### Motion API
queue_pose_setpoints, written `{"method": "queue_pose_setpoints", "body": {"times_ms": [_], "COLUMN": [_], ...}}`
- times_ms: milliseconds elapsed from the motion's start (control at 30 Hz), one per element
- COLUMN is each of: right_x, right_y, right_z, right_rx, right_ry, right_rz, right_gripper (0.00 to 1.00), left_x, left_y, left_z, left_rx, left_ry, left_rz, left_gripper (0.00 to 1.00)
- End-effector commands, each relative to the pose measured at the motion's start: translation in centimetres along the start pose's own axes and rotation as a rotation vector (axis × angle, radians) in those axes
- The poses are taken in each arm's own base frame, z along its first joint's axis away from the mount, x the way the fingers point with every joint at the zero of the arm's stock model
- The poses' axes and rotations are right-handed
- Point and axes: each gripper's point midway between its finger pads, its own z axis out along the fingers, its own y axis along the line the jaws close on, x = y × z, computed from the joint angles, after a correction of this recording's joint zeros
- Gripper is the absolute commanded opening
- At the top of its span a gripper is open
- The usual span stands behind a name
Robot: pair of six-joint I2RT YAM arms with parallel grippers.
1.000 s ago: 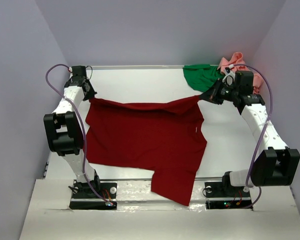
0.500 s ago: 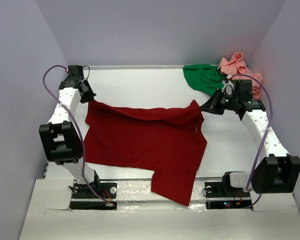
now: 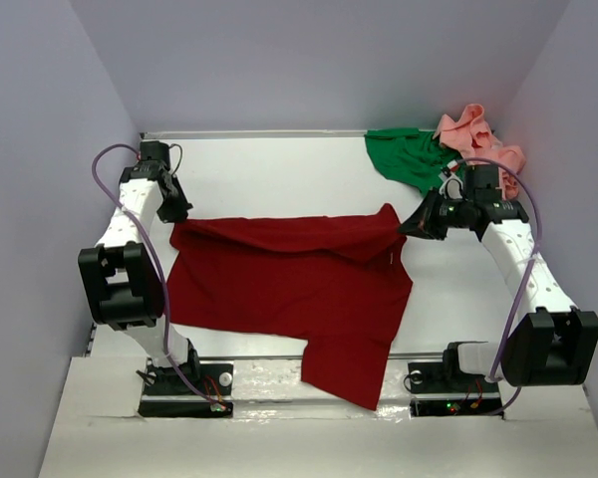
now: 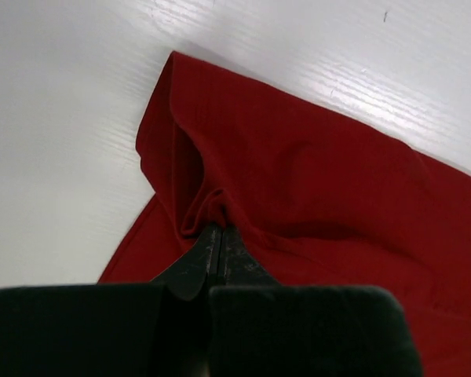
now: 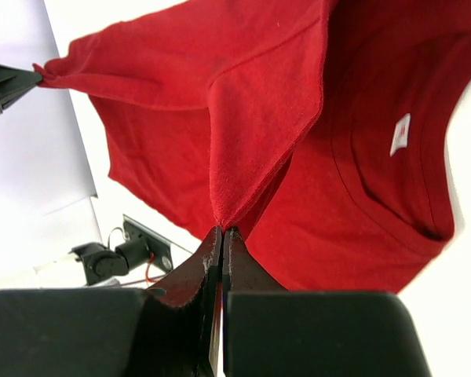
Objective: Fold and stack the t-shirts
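From the top external camera, a white table (image 3: 279, 169) carries three t-shirts, one of each colour. The green t-shirt (image 3: 404, 157) and the pink t-shirt (image 3: 473, 134) lie crumpled and touching in the far right corner, behind the right arm and apart from the spread cloth. The dark red t-shirt (image 3: 289, 289) lies across the middle, and its near part hangs over the table's front edge between the two arm bases. Two grippers work on it: the left gripper (image 3: 179, 214) is at the shirt's far left corner and the right gripper (image 3: 407, 227) at its far right corner, with the far edge strung between them. In the left wrist view, the left gripper (image 4: 220, 234) is clamped on a bunched pinch of dark red cloth, which spreads away to the right over bare table. In the right wrist view, the right gripper (image 5: 221, 233) is pinched tight on a folded edge of the same shirt. The collar and its white label (image 5: 400, 133) lie just to the right, and the opposite corner is stretched far left.
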Motion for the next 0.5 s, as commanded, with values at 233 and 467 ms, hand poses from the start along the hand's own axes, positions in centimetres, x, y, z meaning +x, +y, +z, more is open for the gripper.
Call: {"method": "queue_pose_setpoints", "body": {"times_ms": [233, 467], "right_x": [2.7, 1.8], "right_y": [-1.2, -2.7], "right_z": [0.2, -0.1], "right_rx": [0.015, 0.127], "right_ry": [0.124, 0.095], "right_rz": [0.040, 0.022], "right_gripper": [0.00, 0.63], "left_x": [2.8, 0.2], "left_y": [2.2, 3.1], "left_z": [-0.1, -3.1], "left_rx": [-0.082, -0.125], "left_ry": [0.115, -0.044], "left_rz": [0.073, 0.061], "left_gripper": [0.40, 0.64]}}
